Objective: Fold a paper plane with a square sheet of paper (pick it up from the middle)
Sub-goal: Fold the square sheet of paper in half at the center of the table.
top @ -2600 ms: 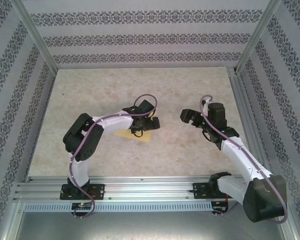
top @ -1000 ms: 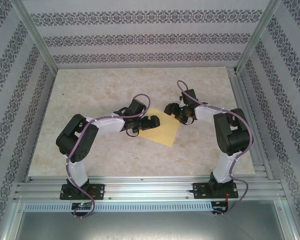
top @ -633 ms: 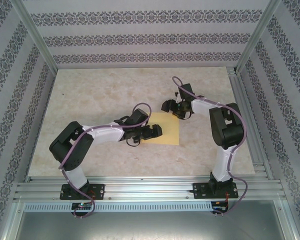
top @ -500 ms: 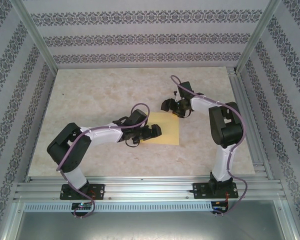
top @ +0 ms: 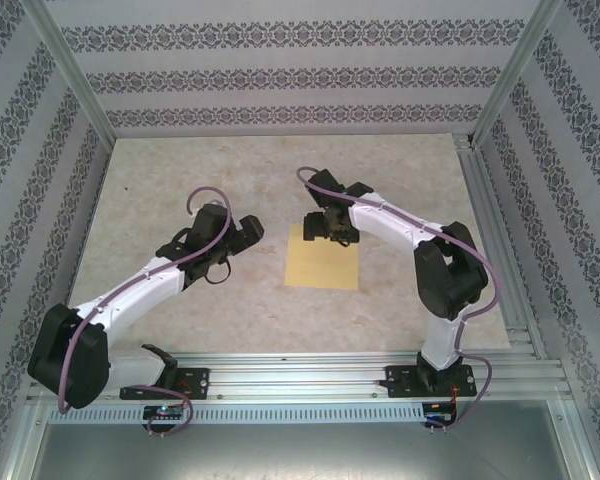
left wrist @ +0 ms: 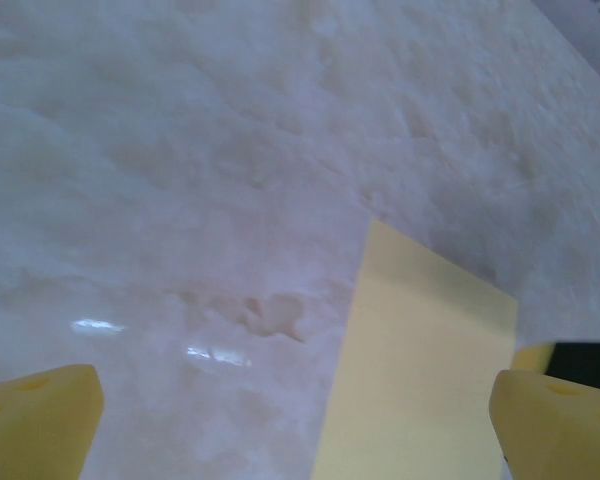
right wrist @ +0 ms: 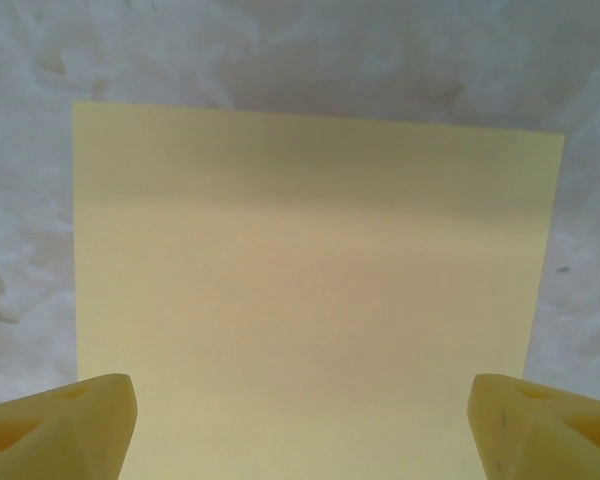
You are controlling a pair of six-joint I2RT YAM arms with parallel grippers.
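Where the right gripper point(top: 325, 225) hangs over the far edge of the square sheet of paper point(top: 323, 262), its jaws stand wide apart with nothing pinched between them. Seen from its wrist, the yellow fingertips point(right wrist: 60, 420) flank the sheet on either side. I cannot tell whether they touch the paper. The left gripper point(top: 242, 232) sits off to the left of the sheet, clear of it, its jaws spread just as wide and empty. From that wrist, a corner of the paper lies ahead, nearer the right-hand finger. The sheet itself lies flat and unfolded near the middle of the marble-patterned table point(top: 180, 180), its edges roughly square to the aluminium rail point(top: 300, 375) where both arms are bolted. Patterned walls point(top: 280, 80) close in the far side and both flanks.
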